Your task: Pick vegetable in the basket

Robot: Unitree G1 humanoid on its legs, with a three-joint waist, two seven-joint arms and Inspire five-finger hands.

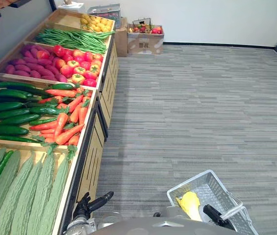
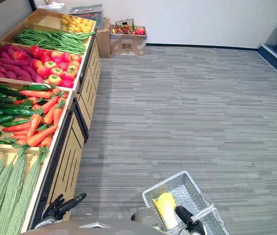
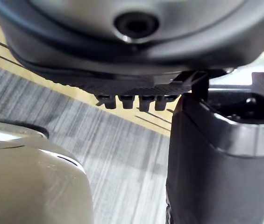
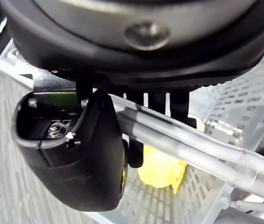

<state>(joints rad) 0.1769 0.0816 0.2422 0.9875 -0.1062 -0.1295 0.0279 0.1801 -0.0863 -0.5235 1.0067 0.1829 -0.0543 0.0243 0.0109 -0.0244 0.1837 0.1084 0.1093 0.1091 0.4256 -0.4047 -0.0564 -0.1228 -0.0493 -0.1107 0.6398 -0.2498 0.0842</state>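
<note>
The basket [image 1: 213,187], a grey mesh one, hangs low on the robot's right side over the carpet [image 1: 202,107], well apart from the stand [image 1: 92,149]. A yellow vegetable [image 1: 189,204] lies inside it, against the mesh floor; the right wrist view shows it [image 4: 160,170] below the handle [image 4: 183,142]. The right hand [image 4: 75,158] is clenched round that handle: the thumb wraps under the two grey bars and the fingers [image 4: 181,105] hook over them from the other side, so the basket is carried by the grasp. From the head, the same hand [image 1: 214,214] shows as a dark shape at the basket's near rim. The left hand [image 1: 90,205] hangs low beside the stand's near corner, over the carpet, touching nothing that can be seen; it is released, its fingers spread open. The stand runs along the robot's left, split into wooden compartments. Nearest are long pale green gourds [image 1: 30,191], side by side. Next come dark cucumbers [image 1: 8,110] with carrots [image 1: 64,125] just beside them on the aisle side. Beyond those sit purple tubers [image 1: 28,66] beside red and yellow-red fruits [image 1: 77,63], then green beans [image 1: 69,39], then small yellow produce [image 1: 96,23] at the far end. Cardboard boxes [image 1: 145,43] with more produce stand on the carpet by the far wall.
</note>
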